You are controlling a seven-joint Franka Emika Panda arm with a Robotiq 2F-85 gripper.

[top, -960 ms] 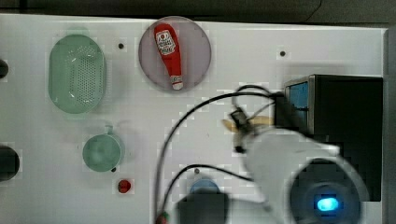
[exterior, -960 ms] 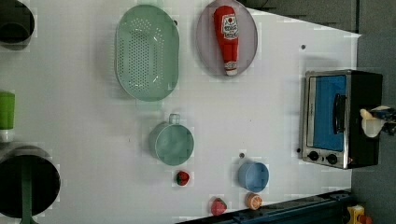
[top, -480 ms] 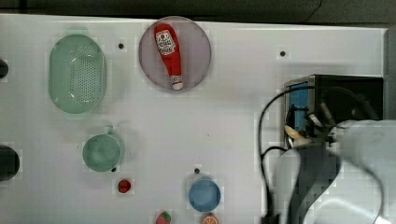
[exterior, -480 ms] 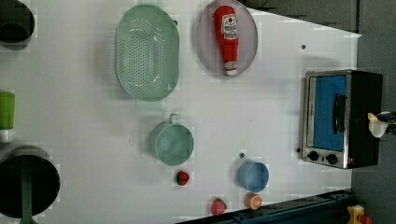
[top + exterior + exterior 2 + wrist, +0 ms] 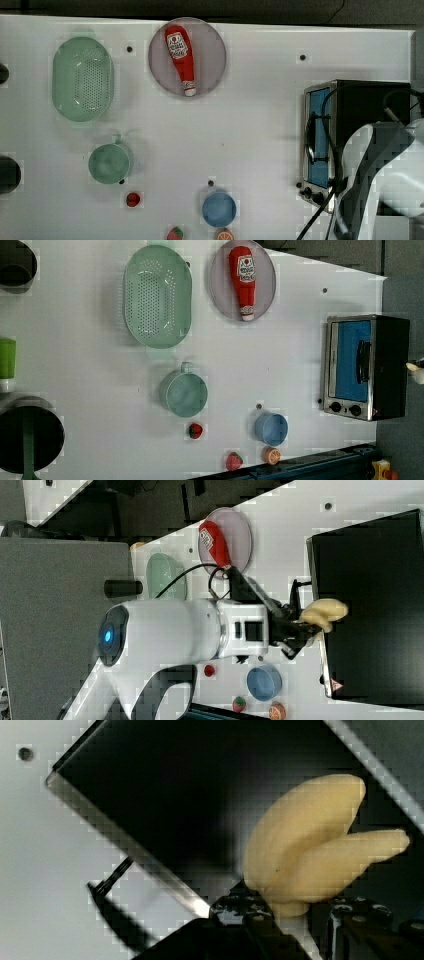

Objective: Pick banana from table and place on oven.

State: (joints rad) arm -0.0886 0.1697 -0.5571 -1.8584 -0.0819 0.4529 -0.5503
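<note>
Over black oven [image 5: 370, 600], pale cream lobed banana [image 5: 324, 613]

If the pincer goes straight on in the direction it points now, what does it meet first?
Probably the black top of the oven. The pincer, shut on the banana, points at it from above its middle; how near it is remains unclear.

Arm lies level across the right view's middle, wrist toward the right view's right. Gripper [image 5: 306, 630] partly closed, clamping the banana [image 5: 324, 613] by its base between 2 black fingers [image 5: 240, 910].
</note>
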